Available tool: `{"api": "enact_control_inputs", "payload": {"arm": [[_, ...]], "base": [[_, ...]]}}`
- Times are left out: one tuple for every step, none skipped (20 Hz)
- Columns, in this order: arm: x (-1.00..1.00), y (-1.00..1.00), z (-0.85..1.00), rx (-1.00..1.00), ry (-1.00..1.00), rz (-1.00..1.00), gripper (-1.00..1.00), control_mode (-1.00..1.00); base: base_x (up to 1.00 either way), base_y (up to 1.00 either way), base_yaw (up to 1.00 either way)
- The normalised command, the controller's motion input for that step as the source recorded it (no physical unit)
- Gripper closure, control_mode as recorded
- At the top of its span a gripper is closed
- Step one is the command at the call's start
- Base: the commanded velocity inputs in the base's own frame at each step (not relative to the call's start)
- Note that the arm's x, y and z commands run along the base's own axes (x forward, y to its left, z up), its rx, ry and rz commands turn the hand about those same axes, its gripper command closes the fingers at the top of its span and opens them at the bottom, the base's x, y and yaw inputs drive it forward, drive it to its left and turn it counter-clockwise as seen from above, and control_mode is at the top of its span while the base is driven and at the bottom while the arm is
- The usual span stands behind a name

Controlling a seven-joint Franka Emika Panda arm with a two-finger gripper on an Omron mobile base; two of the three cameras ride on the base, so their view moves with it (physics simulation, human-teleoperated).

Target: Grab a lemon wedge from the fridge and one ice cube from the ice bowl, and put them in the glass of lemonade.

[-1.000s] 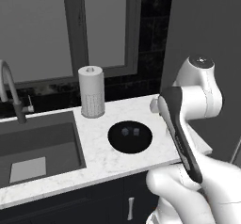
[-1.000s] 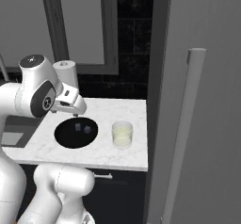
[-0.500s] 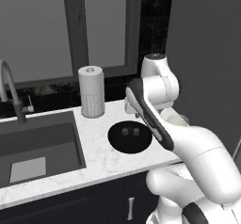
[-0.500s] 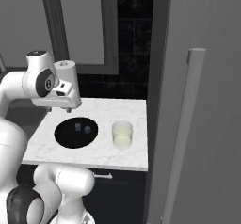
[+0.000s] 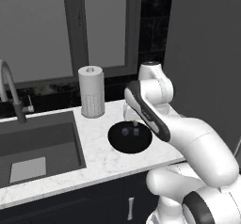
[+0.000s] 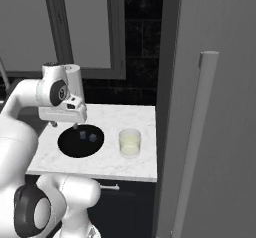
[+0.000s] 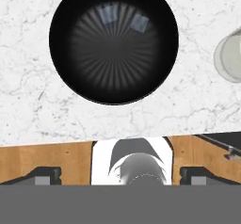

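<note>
One black bowl (image 5: 130,137) sits on the white marble tabletop (image 5: 99,155), and inside it lie two ice cubes, one (image 7: 109,14) beside the other (image 7: 140,22), close but not touching. From above they read as two pale squares on the far half of the bowl's floor, as the hand camera frames it. They are squat little blocks with no long side to speak of; the second one sits turned a bit askew to the first.

There is one glass of lemonade (image 6: 129,142), a short clear tumbler standing upright on the tabletop just beside the bowl, on the side toward the tall grey fridge (image 6: 210,107). One paper-towel roll (image 5: 92,92) stands upright behind the bowl near the window, and one dark sink (image 5: 35,145) with a single curved tap (image 5: 10,89) lies further along the tabletop.

The claw (image 6: 64,125) hangs high above the robot's side of the bowl, pointing straight down, its two fingers spread wide with nothing between them. The cubes lie below it and further forward, toward the far side of the bowl, well clear of the fingertips. In the left base view one dark fingertip (image 5: 134,124) shows just above the bowl, over the cubes.

The fridge door is closed, its long bar handle (image 6: 192,147) running upright.
</note>
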Motion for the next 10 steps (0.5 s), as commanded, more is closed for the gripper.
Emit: {"api": "enact_control_inputs", "payload": {"arm": [[0.11, 0.0, -0.21, 0.09, 0.04, 0.0, -1.0, -1.0], [0.16, 0.0, -0.24, 0.07, 0.02, 0.0, -1.0, -1.0], [0.31, 0.0, -0.36, 0.03, 0.0, 0.0, -1.0, -1.0], [0.4, -0.02, -0.38, 0.01, 0.0, 0.0, -1.0, -1.0], [0.44, -0.03, -0.39, 0.0, 0.0, 0.0, -1.0, -1.0], [0.46, -0.03, -0.36, 0.0, 0.0, 0.0, -1.0, -1.0], [0.49, 0.0, -0.36, 0.0, 0.0, 0.0, -1.0, -1.0], [0.59, 0.0, -0.31, 0.0, 0.0, 0.0, -1.0, -1.0], [0.64, 0.0, -0.27, 0.0, 0.0, 0.0, -1.0, -1.0], [0.63, 0.0, -0.25, 0.0, 0.0, 0.0, -1.0, -1.0]], "base": [[0.0, 0.0, 0.0], [0.0, 0.0, 0.0], [0.0, 0.0, 0.0], [0.0, 0.0, 0.0], [0.0, 0.0, 0.0], [0.0, 0.0, 0.0], [0.0, 0.0, 0.0], [0.0, 0.0, 0.0], [0.0, 0.0, 0.0], [0.0, 0.0, 0.0]]}}
